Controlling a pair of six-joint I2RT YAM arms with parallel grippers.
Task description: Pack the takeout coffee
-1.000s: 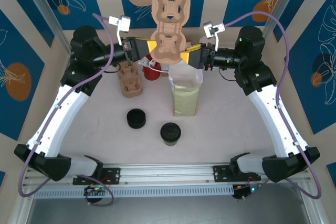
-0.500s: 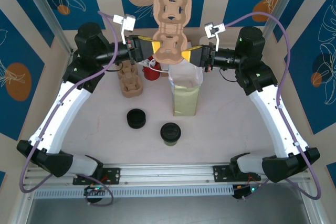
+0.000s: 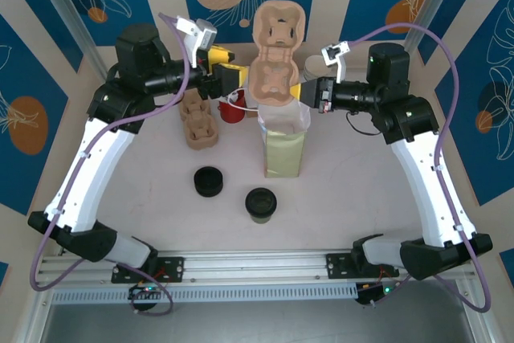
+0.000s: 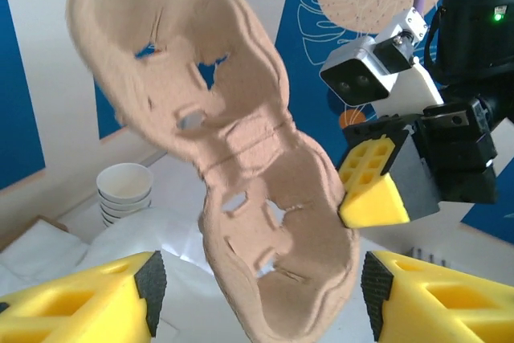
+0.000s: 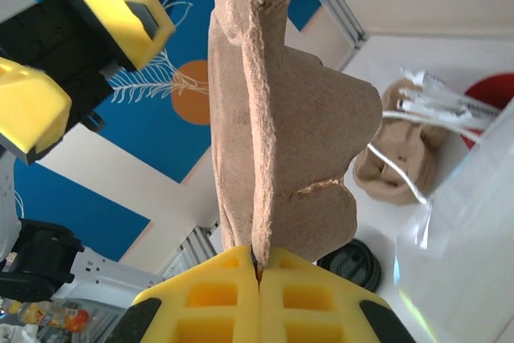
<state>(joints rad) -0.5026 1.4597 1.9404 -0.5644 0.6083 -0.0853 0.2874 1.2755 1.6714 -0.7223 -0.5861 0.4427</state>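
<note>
The takeout coffee (image 3: 260, 204), a small olive-green cup with a black lid, stands on the table near the front, far from both grippers. My right gripper (image 3: 299, 91) (image 5: 257, 269) is shut on the lower edge of a tan pulp cup carrier (image 3: 277, 58) (image 5: 269, 118), holding it upright in the air above an open paper bag (image 3: 283, 140). My left gripper (image 3: 234, 78) (image 4: 263, 295) is open just left of the carrier. Its yellow fingers (image 4: 96, 299) stand to the left of the carrier (image 4: 241, 174) without touching it.
A low stack of black lids (image 3: 209, 181) sits left of the coffee. A pile of pulp carriers (image 3: 199, 124) and a red holder (image 3: 233, 110) stand behind the lids. Stacked cream cups (image 4: 123, 190) stand at the back. Blue patterned walls close in the table.
My left gripper has opened and let go of the carrier. The right gripper has closed on the carrier and shifted it slightly right.
</note>
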